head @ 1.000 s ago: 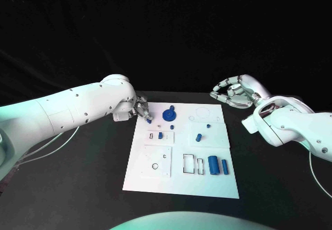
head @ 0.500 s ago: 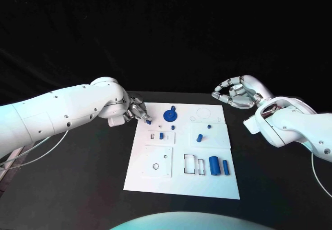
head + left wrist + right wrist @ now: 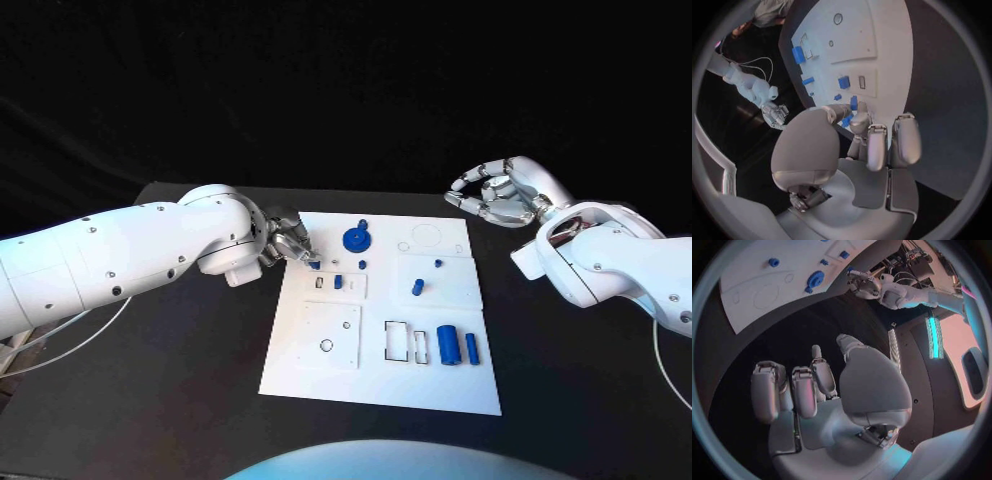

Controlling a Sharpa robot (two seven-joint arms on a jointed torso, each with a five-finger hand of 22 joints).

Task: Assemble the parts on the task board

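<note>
Since a second ago the left hand (image 3: 287, 240) has risen a little, staying near the far left corner of the board (image 3: 332, 375). Fingertips there pinch a small blue part (image 3: 315, 264) at the board's edge; the left wrist view shows the same piece (image 3: 854, 103) caught between thumb and finger right over the white plate.

Just right of that hand a round blue disc (image 3: 355, 239) lies near the far edge, with a faint ring outline (image 3: 424, 236) beyond it. Below the disc a small blue peg (image 3: 362, 265) and another blue piece (image 3: 338, 283) sit beside a slot. Toward the middle right a short blue block (image 3: 417, 287) lies tilted, a smaller bit (image 3: 438, 265) just beyond it. Nearer the robot, a blue cylinder (image 3: 449, 345) and a thin blue bar (image 3: 470, 347) lie side by side next to two empty rectangular cut-outs.

At far right, the right hand (image 3: 498, 196) hovers above the table off the board's far right corner, fingers curled inward and grasping nothing; the right wrist view shows those fingers (image 3: 804, 390) folded toward the palm, well apart from the board.
</note>
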